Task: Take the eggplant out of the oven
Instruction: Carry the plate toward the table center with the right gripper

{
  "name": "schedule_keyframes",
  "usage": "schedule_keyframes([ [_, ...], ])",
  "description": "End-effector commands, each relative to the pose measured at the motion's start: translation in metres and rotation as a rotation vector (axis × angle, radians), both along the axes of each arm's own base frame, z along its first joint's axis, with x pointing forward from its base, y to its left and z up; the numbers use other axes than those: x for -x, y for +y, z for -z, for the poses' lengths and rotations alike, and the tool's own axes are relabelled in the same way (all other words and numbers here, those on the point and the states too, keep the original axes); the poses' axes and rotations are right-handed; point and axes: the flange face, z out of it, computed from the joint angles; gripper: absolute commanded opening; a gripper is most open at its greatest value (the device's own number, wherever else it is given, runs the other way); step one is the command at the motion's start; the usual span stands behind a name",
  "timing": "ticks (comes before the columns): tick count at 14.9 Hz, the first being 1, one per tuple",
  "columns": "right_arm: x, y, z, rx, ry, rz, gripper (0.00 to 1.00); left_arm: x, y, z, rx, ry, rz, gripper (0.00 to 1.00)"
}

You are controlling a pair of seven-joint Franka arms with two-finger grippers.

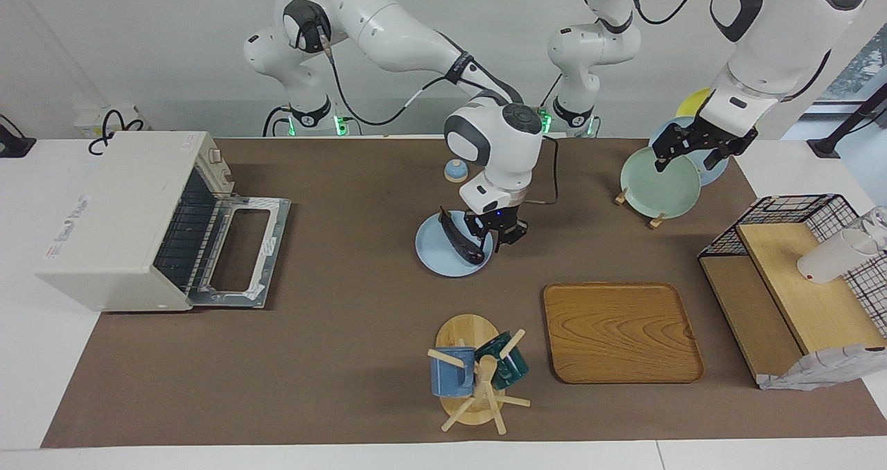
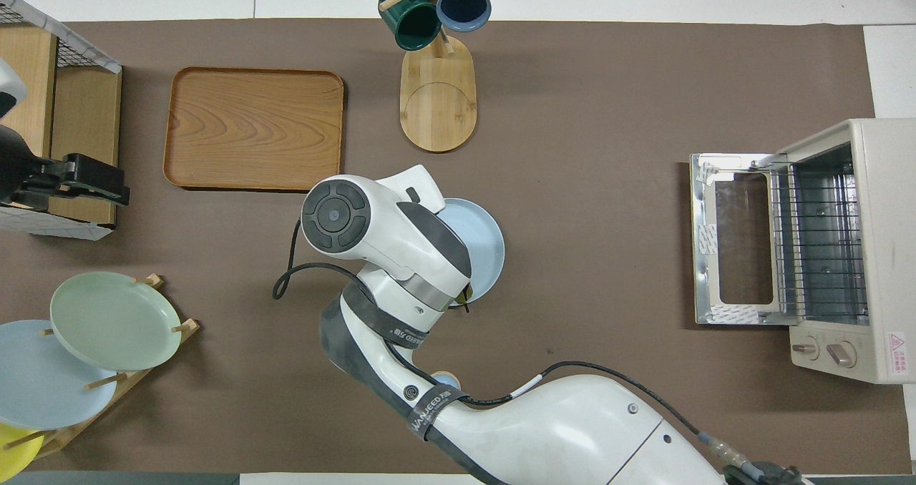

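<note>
The one eggplant (image 1: 462, 240) lies on a light blue plate (image 1: 433, 254) in the middle of the table, its thin stem end pointing toward the robots. From overhead it is hidden under the right arm. The right gripper (image 1: 496, 236) sits low over the plate, at the eggplant's thicker end, on the side toward the left arm. Its fingers stand a little apart; whether they touch the eggplant cannot be told.

The one oven (image 1: 118, 220) stands at the right arm's end of the table. Its door (image 1: 242, 251) is folded down flat and the wire rack (image 2: 816, 245) inside is bare. The eggplant is well apart from it.

A small blue dome-shaped thing (image 1: 455, 170) sits nearer the robots than the plate. One wooden tray (image 1: 620, 331) lies farther from the robots than the plate. Beside it is one mug tree (image 1: 478, 380) bearing two mugs, one blue (image 1: 452, 373) and one dark green (image 1: 509, 366).

Toward the left arm's end, a plate rack (image 2: 136, 370) holds three plates: green (image 2: 114, 320), pale blue (image 2: 43, 385) and yellow (image 2: 14, 453). The left gripper (image 1: 693, 152) waits off to one side of them with its jaws wide and nothing in them. One black wire basket (image 1: 797, 210) with wooden boards (image 1: 807, 290) stands at that end too, with a white cup (image 1: 831, 258) lying on it.
</note>
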Motion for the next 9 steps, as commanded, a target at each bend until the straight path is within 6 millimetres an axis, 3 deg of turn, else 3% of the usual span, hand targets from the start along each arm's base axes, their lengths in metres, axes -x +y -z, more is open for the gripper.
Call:
schedule_keyframes([
  [1,-0.026,-0.068,-0.056,0.069,0.036,-0.084,0.20,0.003,0.002,-0.003,-0.006,-0.043,0.001,1.00],
  [4,-0.037,-0.162,-0.087,0.154,0.152,-0.092,0.00,0.003,-0.004,-0.002,0.027,-0.042,-0.020,1.00],
  [5,-0.037,-0.203,-0.086,0.175,0.190,-0.104,0.00,0.002,-0.015,0.001,0.029,-0.040,-0.063,1.00],
  [6,-0.038,-0.239,-0.076,0.194,0.225,-0.102,0.00,0.000,-0.031,0.005,0.031,-0.053,-0.097,1.00],
  [8,-0.033,-0.314,-0.035,0.209,0.255,-0.059,0.00,0.000,-0.068,0.016,0.035,-0.065,-0.164,1.00],
  [9,-0.025,-0.337,-0.014,0.207,0.256,-0.076,0.00,0.001,-0.083,0.024,0.046,-0.061,-0.204,1.00],
])
